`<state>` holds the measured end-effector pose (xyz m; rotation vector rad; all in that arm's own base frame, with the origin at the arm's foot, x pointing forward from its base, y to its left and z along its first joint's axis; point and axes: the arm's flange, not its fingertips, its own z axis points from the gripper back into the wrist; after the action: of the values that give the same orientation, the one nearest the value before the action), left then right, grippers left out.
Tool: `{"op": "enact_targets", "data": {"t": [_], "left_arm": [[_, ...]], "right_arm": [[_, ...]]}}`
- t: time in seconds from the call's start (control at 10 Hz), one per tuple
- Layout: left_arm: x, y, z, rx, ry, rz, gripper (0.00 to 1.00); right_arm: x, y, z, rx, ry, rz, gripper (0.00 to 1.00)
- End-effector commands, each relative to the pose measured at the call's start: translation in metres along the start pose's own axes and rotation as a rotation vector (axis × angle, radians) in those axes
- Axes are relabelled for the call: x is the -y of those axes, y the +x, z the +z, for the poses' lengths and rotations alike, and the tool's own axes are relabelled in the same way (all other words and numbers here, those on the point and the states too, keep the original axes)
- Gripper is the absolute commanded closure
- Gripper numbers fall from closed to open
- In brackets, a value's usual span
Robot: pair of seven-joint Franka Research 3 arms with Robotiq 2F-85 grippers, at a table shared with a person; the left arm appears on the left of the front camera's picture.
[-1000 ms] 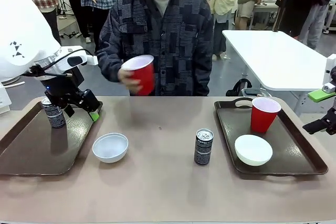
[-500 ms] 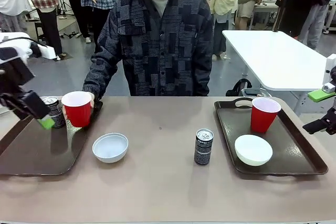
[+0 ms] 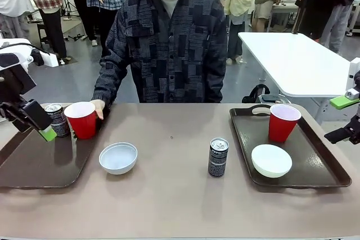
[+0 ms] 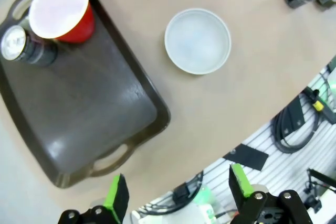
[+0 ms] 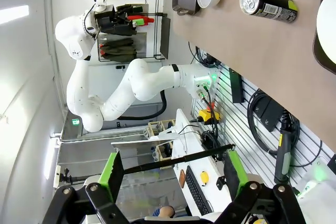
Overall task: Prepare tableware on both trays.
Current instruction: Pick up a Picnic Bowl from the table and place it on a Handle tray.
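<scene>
Standing upright on the tabletop (image 3: 169, 206), top up, a black can (image 3: 217, 157) sits just left of the right tray (image 3: 315, 158), which holds a white bowl (image 3: 271, 160) and a mouth-up cup (image 3: 283, 122). A second bowl (image 3: 118, 157) lies beside the left tray (image 3: 34, 167), where a hand (image 3: 99, 108) has newly set a red cup (image 3: 82, 120) upright beside a second can (image 3: 56, 120). The left tool (image 4: 177, 195), now pulled back, and the right tool (image 5: 172, 170) are both released.

White print on can (image 3: 218, 157) illegible
</scene>
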<state>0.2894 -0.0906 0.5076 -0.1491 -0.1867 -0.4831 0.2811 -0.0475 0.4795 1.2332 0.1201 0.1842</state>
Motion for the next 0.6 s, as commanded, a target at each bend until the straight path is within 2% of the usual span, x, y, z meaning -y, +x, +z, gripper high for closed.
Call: {"op": "enact_targets", "data": {"t": [0.0,0.1,0.2,0.3,0.5], "left_arm": [[-0.001,-0.015,-0.026,0.02,0.029,0.014,0.0],[0.001,-0.001,-0.039,0.034,0.036,0.065,0.0],[0.003,0.018,-0.059,0.012,0.044,0.108,0.0],[0.008,0.033,-0.077,-0.055,0.026,0.122,0.0],[0.025,0.06,-0.103,-0.07,0.062,0.168,0.0]], "right_arm": [[-0.002,0.0,0.001,0.0,0.013,0.007,0.0],[-0.002,0.0,0.001,0.0,0.013,0.007,0.0],[-0.002,0.0,0.001,0.0,0.013,0.007,0.0],[-0.002,0.0,0.001,0.0,0.013,0.007,0.0],[-0.002,0.0,0.001,0.0,0.013,0.007,0.0]]}}
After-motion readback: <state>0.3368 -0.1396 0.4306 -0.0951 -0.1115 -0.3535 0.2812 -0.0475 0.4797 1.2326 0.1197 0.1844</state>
